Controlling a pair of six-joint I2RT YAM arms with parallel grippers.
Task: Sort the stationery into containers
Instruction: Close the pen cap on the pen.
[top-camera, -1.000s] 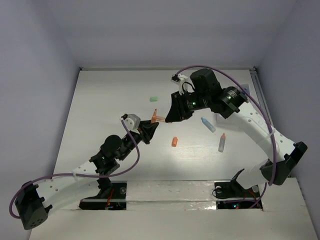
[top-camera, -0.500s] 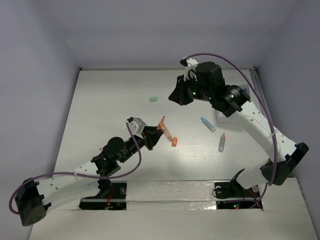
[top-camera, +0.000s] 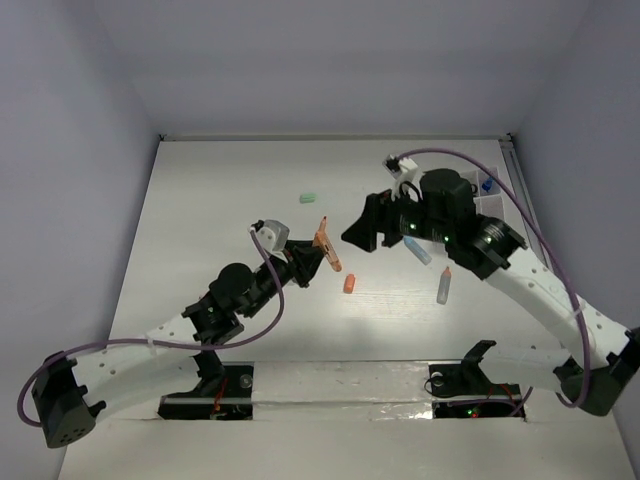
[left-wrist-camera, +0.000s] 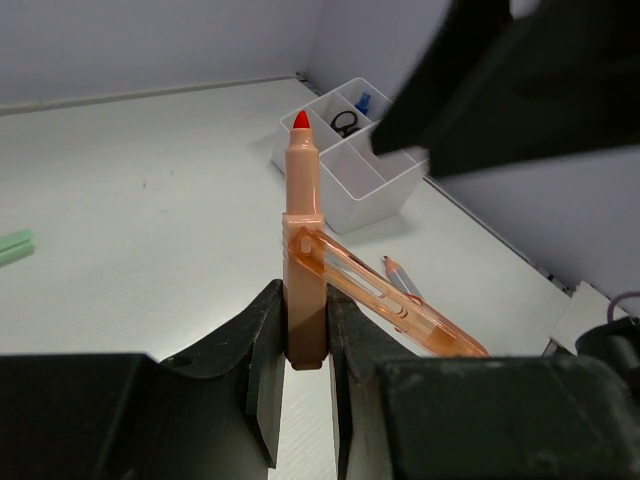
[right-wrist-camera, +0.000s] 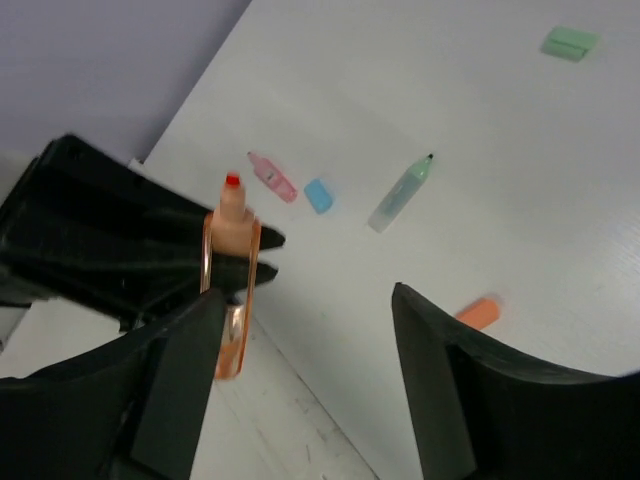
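Vs. 0.5 s ago: right gripper (top-camera: 362, 226) has swung back beside the orange pen (left-wrist-camera: 303, 230), jaws wide, empty. Left gripper (left-wrist-camera: 305, 345) is clamped on the pen's base, upright, well left of tray (left-wrist-camera: 392, 196) (handover likely pending). Tray contents: blue clip (left-wrist-camera: 363, 100), black item (left-wrist-camera: 345, 122); near compts. look empty.

Even, diffuse overhead light. Table (top-camera: 200, 200) bright white, sheen at near edge. Shadows soft, pale. Wrist views: close foreground dark, blurred.

right end effector (top-camera: 352, 233) directly between the orange pen (top-camera: 326, 246) and the white tray (left-wrist-camera: 375, 205); open tabletop (top-camera: 220, 190) leftward
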